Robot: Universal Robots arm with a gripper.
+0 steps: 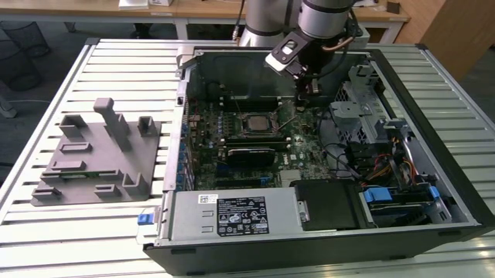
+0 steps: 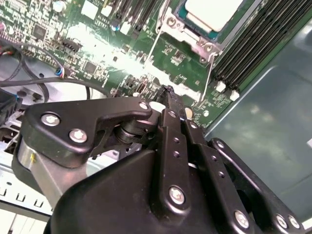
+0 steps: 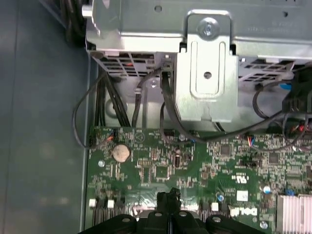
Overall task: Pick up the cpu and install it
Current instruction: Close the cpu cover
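Fingers [image 2: 171, 122] seemingly together and empty, near the cpu [image 1: 255, 123] in its socket [image 2: 189, 38].

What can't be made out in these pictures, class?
1. The cpu: second wrist view, partly cut off by the picture's edge.
2. Whether it is locked down: exterior view, too small.
3. Motherboard below the pincer: second wrist view, hidden by the pincer's own body.
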